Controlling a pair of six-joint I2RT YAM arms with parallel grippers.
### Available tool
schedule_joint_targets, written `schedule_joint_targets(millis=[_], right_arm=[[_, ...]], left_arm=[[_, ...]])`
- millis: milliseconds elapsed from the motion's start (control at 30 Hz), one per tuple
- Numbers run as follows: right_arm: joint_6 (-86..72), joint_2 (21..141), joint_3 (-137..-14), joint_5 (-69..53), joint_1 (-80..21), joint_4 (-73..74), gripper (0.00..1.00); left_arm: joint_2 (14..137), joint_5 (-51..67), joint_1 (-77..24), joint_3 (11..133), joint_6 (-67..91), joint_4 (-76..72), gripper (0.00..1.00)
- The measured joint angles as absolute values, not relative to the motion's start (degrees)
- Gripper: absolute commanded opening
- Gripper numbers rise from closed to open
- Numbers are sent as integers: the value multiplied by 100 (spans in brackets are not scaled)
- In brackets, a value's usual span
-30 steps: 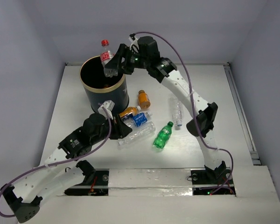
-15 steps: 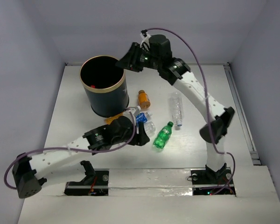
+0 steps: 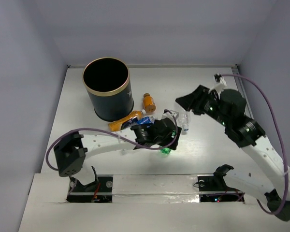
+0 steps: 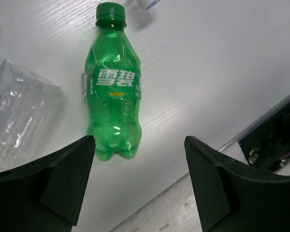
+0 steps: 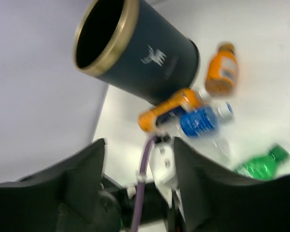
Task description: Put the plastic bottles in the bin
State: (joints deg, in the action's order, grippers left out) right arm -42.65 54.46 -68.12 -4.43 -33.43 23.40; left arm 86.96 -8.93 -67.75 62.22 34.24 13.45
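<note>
The green bottle (image 4: 113, 101) lies on the table, cap away from me. My left gripper (image 4: 140, 181) hangs open and empty just above its base; in the top view the left gripper (image 3: 165, 139) hides most of the green bottle (image 3: 164, 151). A crushed clear bottle (image 4: 14, 121) lies beside it. The dark bin (image 3: 117, 104) with the gold rim stands at the back left. Two lying orange bottles (image 3: 125, 121) and a clear bottle (image 3: 184, 122) are near it. My right gripper (image 3: 187, 102) is open and empty, in the air right of the bottles. A blue-label bottle (image 5: 203, 121) shows in the right wrist view.
The left arm stretches across the front of the table from its elbow (image 3: 70, 154). The table's front ledge (image 4: 275, 140) lies just beside the left gripper. Walls close off the back and both sides. The right wrist view is blurred.
My right gripper let the red-capped bottle drop into the bin, then pulled back to the right. My left arm swept right and now hangs over the green bottle.
</note>
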Motion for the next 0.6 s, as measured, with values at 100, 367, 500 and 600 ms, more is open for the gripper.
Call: schedule_joint_targets(millis=[100,367,500,600], right_arm=[[-4366,4700,-5996,-322,-3288,2622,84],[-4700,3017,-5500,-156,-3225,3343,93],[-4740,2637,-5795,139,-3225,3795,96],[-4775,2425,-5948,362,-3225,4101,98]], left_arm=[[9240,-1059,-6777,6661,3190,1435,74],[10562,-1468,-6777,7911,2797,1787,75],[10755,-1645,-6777,8029,2746,1955,78],[10801,-1765,-6777,8029,2744,2053,78]])
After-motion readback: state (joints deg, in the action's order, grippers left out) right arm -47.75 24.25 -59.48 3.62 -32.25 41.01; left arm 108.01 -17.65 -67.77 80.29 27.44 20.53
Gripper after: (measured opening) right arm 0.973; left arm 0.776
